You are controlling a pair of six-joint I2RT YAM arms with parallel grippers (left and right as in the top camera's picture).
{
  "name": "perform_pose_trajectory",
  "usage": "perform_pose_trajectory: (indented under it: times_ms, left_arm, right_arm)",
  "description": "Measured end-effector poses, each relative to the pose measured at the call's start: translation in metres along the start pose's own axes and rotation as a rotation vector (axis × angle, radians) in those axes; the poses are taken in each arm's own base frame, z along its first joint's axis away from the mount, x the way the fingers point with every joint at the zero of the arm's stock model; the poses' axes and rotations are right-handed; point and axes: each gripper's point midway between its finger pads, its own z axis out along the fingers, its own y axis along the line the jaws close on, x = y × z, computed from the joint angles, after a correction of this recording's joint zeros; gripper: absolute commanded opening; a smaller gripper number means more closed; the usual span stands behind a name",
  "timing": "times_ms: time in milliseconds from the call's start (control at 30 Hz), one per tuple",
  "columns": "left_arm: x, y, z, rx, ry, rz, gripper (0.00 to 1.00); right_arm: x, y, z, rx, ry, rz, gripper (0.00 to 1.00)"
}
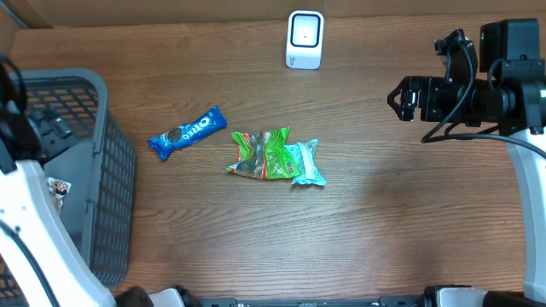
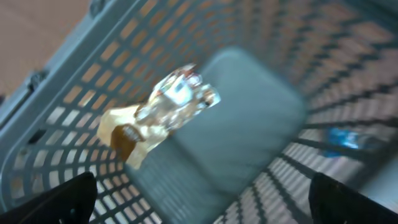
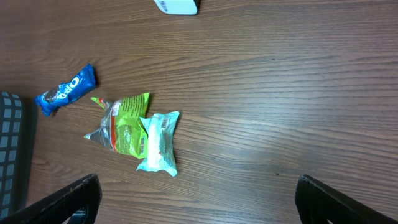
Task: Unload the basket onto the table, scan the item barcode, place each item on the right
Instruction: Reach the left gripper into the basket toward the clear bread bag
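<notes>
At the left edge of the table (image 1: 384, 230), a grey basket (image 1: 115, 170) is being overhung by the left arm. In the left wrist view the left fingers (image 2: 62, 202) are being held spread wide, with nothing being pinched between them. A clear-and-gold packet (image 2: 158, 115) is being shown blurred below them, inside the basket, by its mesh wall. It is resting there. Right of the basket, a blue Oreo bar (image 1: 188, 132) is being carried by the table, lying slanted. Further right, near the middle, a green packet (image 1: 260, 153) is being overlapped along its right side by a pale teal packet (image 1: 305, 164). Behind them, at the far edge, a white scanner (image 1: 304, 39) is being stood upright, well apart from every packet. At the far right, the right fingers (image 3: 68, 202) are being held spread above bare wood, with nothing being gripped.
</notes>
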Motion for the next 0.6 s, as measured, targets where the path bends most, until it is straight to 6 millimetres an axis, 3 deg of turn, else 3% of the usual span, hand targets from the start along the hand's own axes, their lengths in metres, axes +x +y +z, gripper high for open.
perform_pose_trajectory:
  times_ms: [200,600]
  left_arm:
    - [0.01,0.009,0.069,-0.068,0.16,-0.009,1.0]
    - [-0.011,-0.018,0.143,-0.048,0.189,0.157,1.0]
  right_arm:
    - [0.003,0.0,0.0,0.001,0.01,0.004,1.0]
    - [0.003,0.0,0.0,0.001,0.01,0.003,1.0]
